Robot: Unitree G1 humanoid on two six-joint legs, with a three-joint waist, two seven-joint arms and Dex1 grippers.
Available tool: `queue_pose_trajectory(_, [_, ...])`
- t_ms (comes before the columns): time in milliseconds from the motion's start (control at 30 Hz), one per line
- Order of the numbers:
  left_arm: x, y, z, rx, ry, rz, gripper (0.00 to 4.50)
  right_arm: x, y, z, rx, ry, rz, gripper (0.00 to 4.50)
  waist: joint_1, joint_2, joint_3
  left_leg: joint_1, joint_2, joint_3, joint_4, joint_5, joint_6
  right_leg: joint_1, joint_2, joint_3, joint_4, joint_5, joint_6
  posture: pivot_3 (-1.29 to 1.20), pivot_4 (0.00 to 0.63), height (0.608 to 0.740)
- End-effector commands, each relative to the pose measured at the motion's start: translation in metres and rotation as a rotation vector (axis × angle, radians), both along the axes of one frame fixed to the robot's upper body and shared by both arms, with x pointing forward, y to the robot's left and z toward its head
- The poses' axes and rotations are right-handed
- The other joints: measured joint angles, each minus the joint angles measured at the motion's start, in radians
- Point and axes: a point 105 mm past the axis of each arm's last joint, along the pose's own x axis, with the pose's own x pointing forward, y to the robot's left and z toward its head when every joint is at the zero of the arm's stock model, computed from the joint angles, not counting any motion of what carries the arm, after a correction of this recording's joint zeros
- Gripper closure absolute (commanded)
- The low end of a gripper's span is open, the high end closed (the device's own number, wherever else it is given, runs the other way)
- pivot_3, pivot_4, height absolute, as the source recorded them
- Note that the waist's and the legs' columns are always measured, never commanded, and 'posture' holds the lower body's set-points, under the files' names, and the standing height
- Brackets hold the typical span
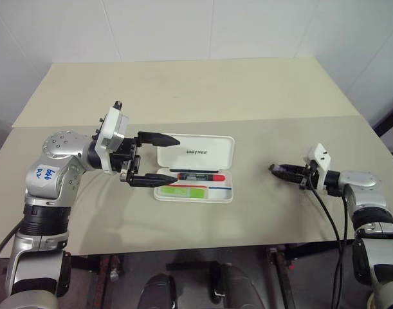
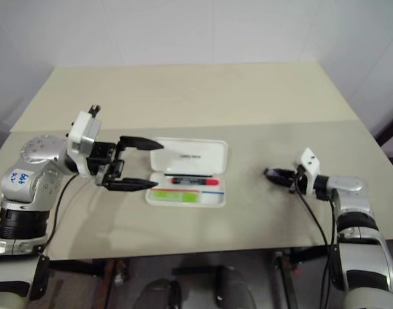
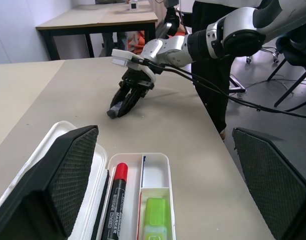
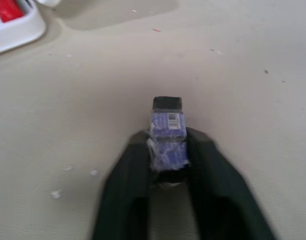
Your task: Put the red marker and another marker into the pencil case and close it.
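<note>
My left end effector (image 1: 153,159): fingers spread wide and empty, pointing right, level above the table, one finger over the near left corner of the pencil case, the other over the left end of its raised lid.
Green marker (image 1: 185,190): lies in the nearest compartment of the tray, long axis left to right, towards the left end.
Red marker (image 1: 201,176): lies in the tray just beyond the green one, parallel to it, red end to the right.
Pencil case (image 1: 226,193): open on the table, near the middle, its long axis left to right; tray nearest me, lid (image 1: 195,151) standing up from the far long edge with the lettering facing me.
My right end effector (image 1: 279,170): well to the right of the case, low at the table, pointing left; its fingers are pressed together on a small dark object with a bluish label (image 4: 168,134), which I cannot identify.
Step in hand: both markers appear to be inside, so what seems left is putting in the object held by my right end effector, then closing the lid.
Relation that counts: the lid hinges along the far long edge and must fall towards me. My left end effector is right at the case's left end, far nearer than the right one, so I judge the left arm suits the push.
Risk: the near finger hangs over the tray and could block the falling lid.
</note>
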Motion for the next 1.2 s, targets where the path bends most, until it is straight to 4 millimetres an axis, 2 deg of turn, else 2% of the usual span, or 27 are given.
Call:
queue_pose_trajectory(33, [-0.003, -0.001, 0.004, -0.015, -0.035, -0.012, 0.00, -0.002, 0.004, 0.003, 0.005, -0.033, 0.027, 4.13, 0.000, 0.000, 0.000, 0.000, 0.000, 0.001, 0.000, 0.000, 0.000, 0.000, 0.000, 0.001, 0.000, 0.000, 0.000, 0.00, 0.150, 0.740])
queue_pose_trajectory(200, [0.000, 0.001, -0.007, -0.006, -0.025, -0.009, 0.00, -0.003, 0.027, 0.030, 0.022, -0.136, 0.123, 4.13, -0.003, 0.000, 0.000, 0.003, 0.001, 0.003, -0.003, 0.000, -0.001, -0.001, 0.000, 0.004, 0.002, 0.000, 0.000, 0.00, 0.150, 0.740])
queue_pose_trajectory(367, [0.003, 0.006, -0.020, 0.003, -0.006, 0.005, 0.00, -0.020, 0.060, 0.053, 0.038, -0.185, 0.260, 4.13, -0.001, 0.000, 0.000, 0.006, 0.002, 0.007, -0.008, 0.000, -0.003, -0.002, 0.000, 0.008, 0.002, 0.000, 0.000, 0.00, 0.150, 0.740])
queue_pose_trajectory(500, [0.003, 0.008, -0.030, 0.005, 0.015, 0.015, 0.00, -0.043, 0.095, 0.057, 0.041, -0.182, 0.394, 4.13, 0.002, 0.000, 0.000, 0.007, 0.002, 0.007, -0.012, 0.000, -0.003, -0.003, 0.000, 0.008, 0.000, -0.001, -0.001, 0.00, 0.150, 0.740])
queue_pose_trajectory(567, [0.002, 0.009, -0.037, 0.012, 0.025, 0.018, 0.00, -0.055, 0.117, 0.052, 0.036, -0.151, 0.473, 4.13, 0.001, 0.000, 0.000, 0.006, 0.002, 0.008, -0.014, 0.000, -0.003, -0.003, 0.000, 0.008, -0.001, -0.001, -0.001, 0.00, 0.150, 0.740])
queue_pose_trajectory(633, [0.002, 0.010, -0.041, 0.015, 0.029, 0.020, 0.00, -0.064, 0.130, 0.044, 0.024, -0.118, 0.526, 4.13, 0.001, 0.000, 0.000, 0.006, 0.002, 0.009, -0.014, -0.002, -0.001, -0.003, 0.000, 0.008, -0.002, -0.001, -0.001, 0.00, 0.150, 0.740])
queue_pose_trajectory(900, [0.003, 0.008, -0.045, 0.008, 0.036, 0.024, 0.00, -0.065, 0.148, 0.029, -0.017, -0.075, 0.575, 4.13, 0.003, 0.000, 0.000, 0.006, 0.001, 0.009, -0.013, -0.004, 0.004, -0.004, 0.000, 0.005, -0.003, -0.001, -0.001, 0.00, 0.150, 0.740])
queue_pose_trajectory(1200, [0.002, 0.007, -0.045, 0.002, 0.030, 0.028, 0.00, -0.060, 0.153, 0.027, -0.050, -0.083, 0.593, 4.13, 0.001, 0.000, 0.000, 0.006, 0.001, 0.009, -0.014, -0.005, 0.004, -0.004, 0.000, 0.005, -0.003, -0.001, -0.001, 0.00, 0.150, 0.740])
